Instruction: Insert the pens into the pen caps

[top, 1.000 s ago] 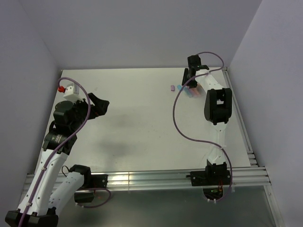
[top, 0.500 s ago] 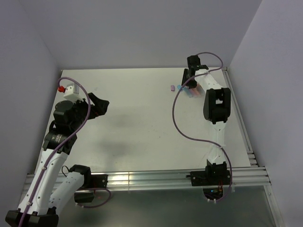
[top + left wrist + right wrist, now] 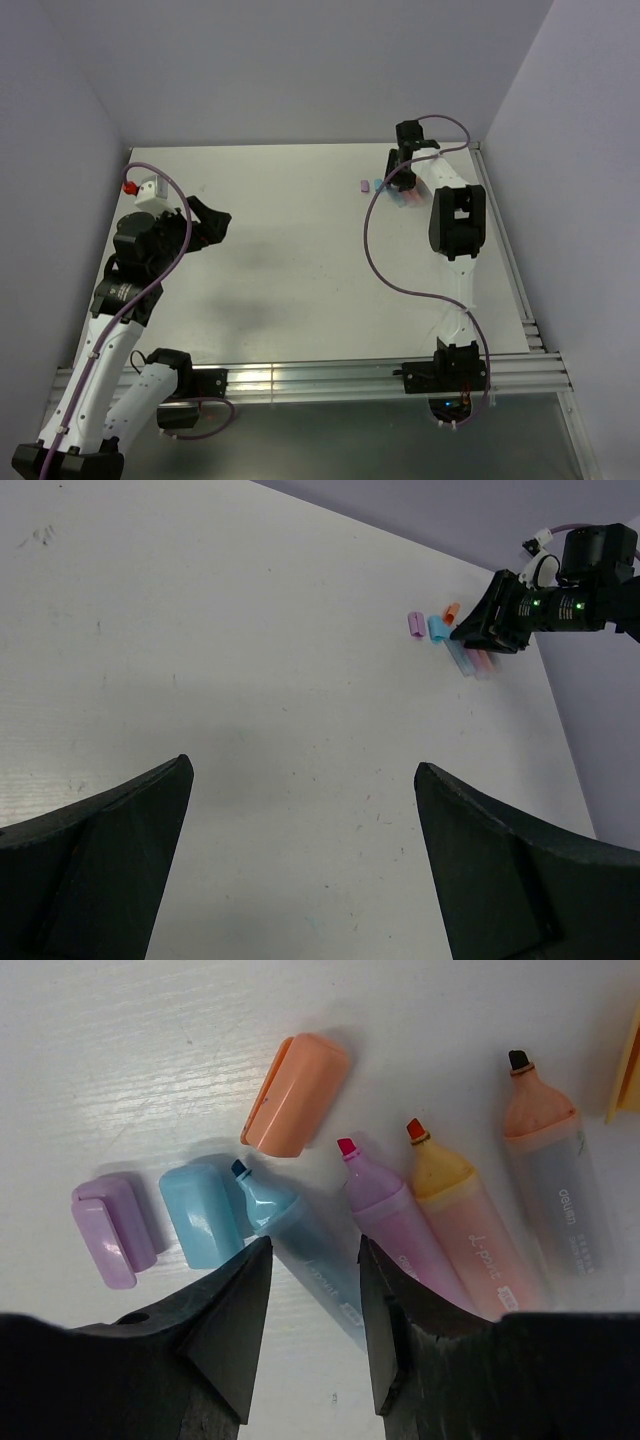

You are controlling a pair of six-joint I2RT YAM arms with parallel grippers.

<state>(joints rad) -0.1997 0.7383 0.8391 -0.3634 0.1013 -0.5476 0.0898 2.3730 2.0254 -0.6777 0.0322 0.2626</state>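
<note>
I see four stubby uncapped pens (image 3: pixel 385 1215) lying side by side at the far right of the worktop (image 3: pixel 300 240), with the caps (image 3: pixel 293 1092) beside them. My right fingers (image 3: pixel 225 1330), arm outstretched, straddle the blue pen (image 3: pixel 300 1240); I can't tell if they pinch it. The left fingers (image 3: pixel 110 850) hang released. The right wrist has edged slightly lower.

This looks like a robot lab. A plain white table (image 3: pixel 300 250) stands in a bare booth, with pale purple walls (image 3: pixel 300 70) on the left, far and right sides. Two white and black robot arms (image 3: pixel 115 300) are bolted to shiny metal rails (image 3: pixel 330 375) at the near edge. Purple cables (image 3: pixel 372 250) loop off them. A little white box with a red part (image 3: pixel 145 187) sits at the far left.
</note>
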